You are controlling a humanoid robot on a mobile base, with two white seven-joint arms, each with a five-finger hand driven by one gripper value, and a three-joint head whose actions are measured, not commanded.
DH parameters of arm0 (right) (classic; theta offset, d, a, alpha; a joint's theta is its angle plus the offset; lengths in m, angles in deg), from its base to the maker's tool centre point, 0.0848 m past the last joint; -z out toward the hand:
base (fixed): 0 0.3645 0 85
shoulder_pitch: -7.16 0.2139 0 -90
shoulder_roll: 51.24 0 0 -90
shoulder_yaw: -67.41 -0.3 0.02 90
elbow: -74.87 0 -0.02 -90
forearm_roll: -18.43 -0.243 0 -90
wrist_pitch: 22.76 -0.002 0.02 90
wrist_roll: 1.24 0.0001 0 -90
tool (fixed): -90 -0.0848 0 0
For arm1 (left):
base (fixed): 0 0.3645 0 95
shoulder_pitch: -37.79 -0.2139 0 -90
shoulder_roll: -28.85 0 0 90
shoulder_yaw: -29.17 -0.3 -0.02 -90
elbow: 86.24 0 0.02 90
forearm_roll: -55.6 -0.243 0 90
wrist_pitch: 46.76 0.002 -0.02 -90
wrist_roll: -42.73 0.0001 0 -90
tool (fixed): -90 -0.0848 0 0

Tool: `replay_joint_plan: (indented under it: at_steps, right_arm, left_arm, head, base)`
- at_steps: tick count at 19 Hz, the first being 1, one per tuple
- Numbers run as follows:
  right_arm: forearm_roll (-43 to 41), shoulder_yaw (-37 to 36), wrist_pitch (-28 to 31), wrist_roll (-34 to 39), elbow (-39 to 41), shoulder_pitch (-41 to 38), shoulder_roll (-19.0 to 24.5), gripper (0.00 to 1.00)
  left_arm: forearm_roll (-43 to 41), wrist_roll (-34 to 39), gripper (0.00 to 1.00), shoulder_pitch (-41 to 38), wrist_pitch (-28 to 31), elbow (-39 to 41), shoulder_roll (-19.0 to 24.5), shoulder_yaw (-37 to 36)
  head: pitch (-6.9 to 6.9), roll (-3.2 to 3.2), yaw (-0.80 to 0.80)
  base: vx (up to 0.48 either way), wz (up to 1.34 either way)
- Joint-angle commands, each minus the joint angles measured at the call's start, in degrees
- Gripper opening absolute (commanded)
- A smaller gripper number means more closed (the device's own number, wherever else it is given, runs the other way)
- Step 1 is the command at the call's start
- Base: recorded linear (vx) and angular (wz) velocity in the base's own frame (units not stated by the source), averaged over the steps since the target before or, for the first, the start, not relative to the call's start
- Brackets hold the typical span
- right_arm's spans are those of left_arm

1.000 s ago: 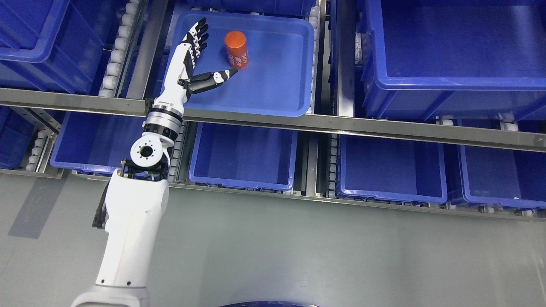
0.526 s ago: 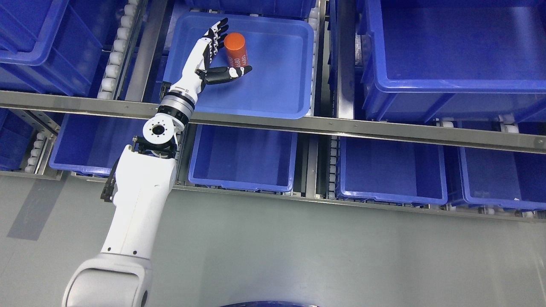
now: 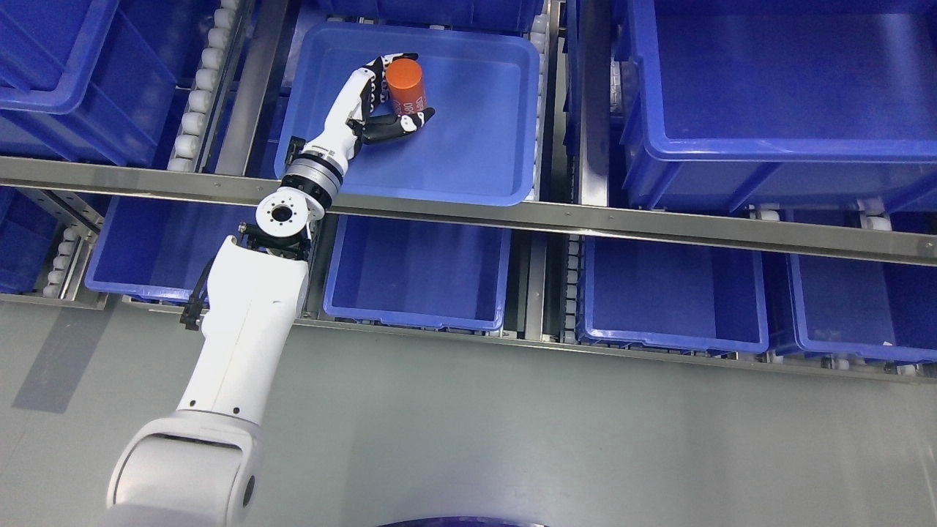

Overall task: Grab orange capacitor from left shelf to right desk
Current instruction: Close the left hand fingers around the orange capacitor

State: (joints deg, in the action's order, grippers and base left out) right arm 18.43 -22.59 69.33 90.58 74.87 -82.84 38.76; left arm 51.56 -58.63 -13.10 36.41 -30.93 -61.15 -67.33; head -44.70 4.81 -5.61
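From my head camera the shelf [image 3: 468, 208] fills the upper two thirds of the view: bare metal rails run across it, with white roller tracks [image 3: 196, 110] between the bays, all of it standing above a smooth grey floor [image 3: 512, 439] at 6 o'clock. Glossy blue plastic bins crowd every bay. The biggest, a deep bin [image 3: 776, 95], sits at 2 o'clock; a row of lower bins [image 3: 417, 271] runs under the front rail from 9 to 3 o'clock.

My left arm [image 3: 241, 329], white and hard-shelled with a round joint cap near the wrist, rises from 7 o'clock and crosses the front rail into the shallow blue tray [image 3: 476, 146] at 12 o'clock. That tray has rounded corners and a flat, slightly shiny floor.

The left hand [image 3: 381, 95] lies in the tray's upper left part, at about 11 o'clock in the view. Its black-and-white jointed fingers [image 3: 377, 73] curl around the far side of the orange capacitor [image 3: 406, 84], and the thumb closes under its near end, but the hand is still closing, not yet gripping it. The capacitor is a smooth cylinder with white print on its side, leaning a little, its lower part touching the tray floor as far as I can tell.

Nothing lies between hand and capacitor.
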Motion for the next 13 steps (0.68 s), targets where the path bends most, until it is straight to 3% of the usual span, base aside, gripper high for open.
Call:
replay_joint_plan:
  at_steps: [1, 3, 5, 7, 10, 13]
  right_arm:
    - [0.00, -0.62, 0.02, 0.03, 1.93, -0.79, -1.00, 1.00]
    - [0.00, -0.62, 0.02, 0.03, 1.93, -0.79, -1.00, 1.00]
    - [0.00, -0.62, 0.02, 0.03, 1.93, -0.79, -1.00, 1.00]
    - [0.00, -0.62, 0.02, 0.03, 1.93, -0.79, -1.00, 1.00]
    - [0.00, -0.62, 0.02, 0.03, 1.93, -0.79, -1.00, 1.00]
    - [0.00, -0.62, 0.02, 0.03, 1.93, -0.79, -1.00, 1.00]
  left_arm:
    - [0.35, -0.06, 0.43, 0.52, -0.90, -4.60, 1.00, 1.40]
    - [0.52, -0.06, 0.36, 0.52, -1.77, -4.68, 1.00, 1.85]
    - [0.96, -0.06, 0.15, 0.35, -5.11, -4.69, 1.00, 2.90]
    - [3.32, 0.02, 0.02, 0.26, -6.61, -4.69, 1.00, 3.25]
    - [4.48, 0.02, 0.01, 0.35, -6.88, -3.29, 1.00, 3.61]
    - [7.98, -0.06, 0.00, 0.26, -7.23, 3.64, 1.00, 3.69]
  head:
    - [0.00, 0.00, 0.00]
    - [0.00, 0.00, 0.00]
    - [0.00, 0.00, 0.00]
    - [0.00, 0.00, 0.00]
    - [0.00, 0.00, 0.00]
    - [0.00, 0.00, 0.00]
  base:
    - [0.000, 0.00]
    - [0.000, 0.00]
    - [0.000, 0.00]
    - [0.000, 0.00]
    - [0.000, 0.00]
    - [0.000, 0.00]
